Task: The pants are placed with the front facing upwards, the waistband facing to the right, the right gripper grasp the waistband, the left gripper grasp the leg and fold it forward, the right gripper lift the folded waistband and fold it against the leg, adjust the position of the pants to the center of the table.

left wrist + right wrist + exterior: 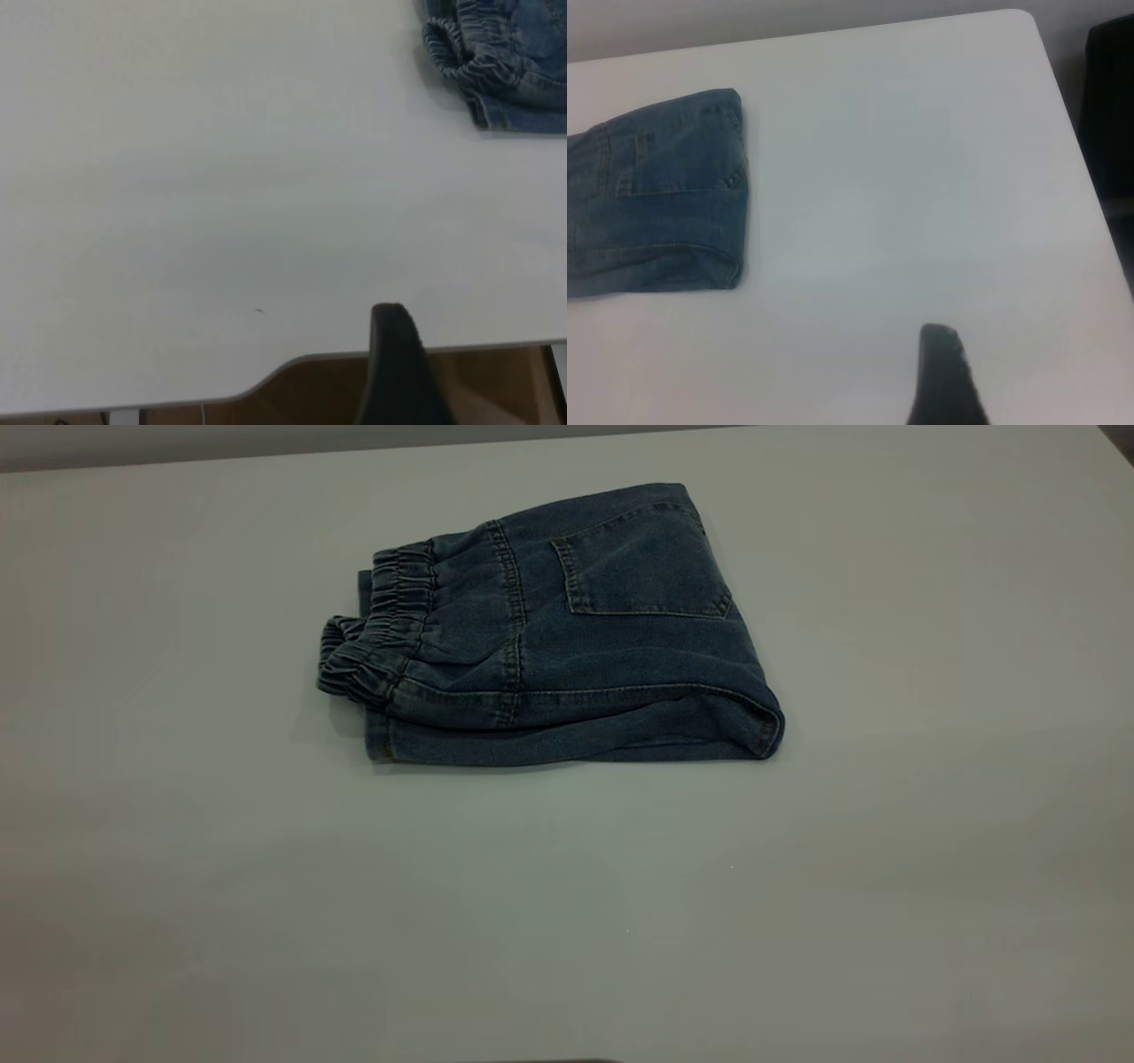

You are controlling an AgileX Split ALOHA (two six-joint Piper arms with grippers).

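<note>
The blue denim pants (pixel 567 655) lie folded into a compact bundle on the table (pixel 567 921), a little behind its middle. A back patch pocket (pixel 642 558) faces up. The ruffled waistband (pixel 381 633) lies at the bundle's left end, on top of the leg layer. Neither arm shows in the exterior view. In the left wrist view, part of my left gripper (pixel 394 359) hangs over the table's near edge, far from the waistband (pixel 461 44). Part of my right gripper (pixel 943 376) hovers above bare tabletop, well away from the pants' folded end (pixel 664 195). Neither gripper holds anything.
The table's rounded edge (pixel 266 376) shows brown floor beyond it. A rounded table corner (pixel 1023 18) has a dark object (pixel 1109 106) past it. Bare tabletop surrounds the pants on all sides.
</note>
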